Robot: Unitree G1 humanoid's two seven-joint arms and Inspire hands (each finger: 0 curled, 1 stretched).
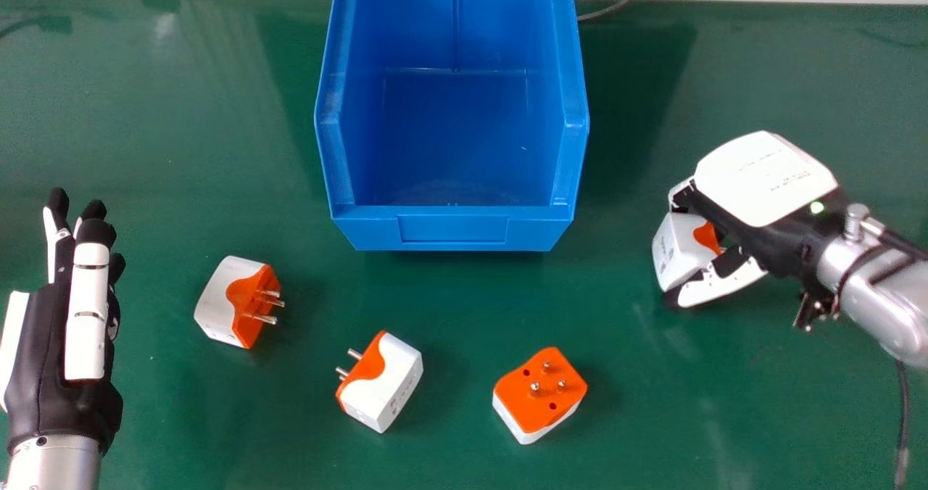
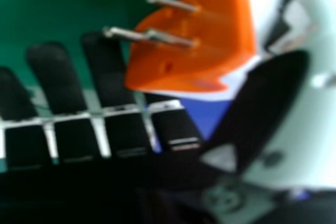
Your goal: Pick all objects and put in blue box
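Right hand (image 1: pixel 768 178): part closed, narrow, bent around a white-and-orange plug adapter (image 1: pixel 678 249). Thumb (image 1: pixel 721 284) on the adapter's near side, fingers (image 2: pixel 55 72) on the far side; looks like a pinch, can't tell how firm. Adapter sits just left of the palm, three metal pins (image 2: pixel 173 2) facing the palm, white end away from it, long axis roughly along the line out from the palm. Can't tell if it's lifted off the green table (image 1: pixel 290 432).

Key relation: blue storage bin (image 1: pixel 453 227) lies left of the right hand and a bit farther out, low front wall toward the robot. Right hand is the nearer one to it. Next should be lift, then carry left and out, over the bin's side wall; a loose pinch could let the adapter twist or catch the rim.

Farther from the right hand, left and nearer the robot: pins-up adapter (image 1: pixel 540 396). Beyond it, leftward, side-lying adapter (image 1: pixel 382 383), pins pointing left and away. Farthest left, another side-lying one, the leftmost adapter (image 1: pixel 235 301), pins pointing right, near the left hand (image 1: pixel 85 316), which is idle, fingers straight, nothing held.
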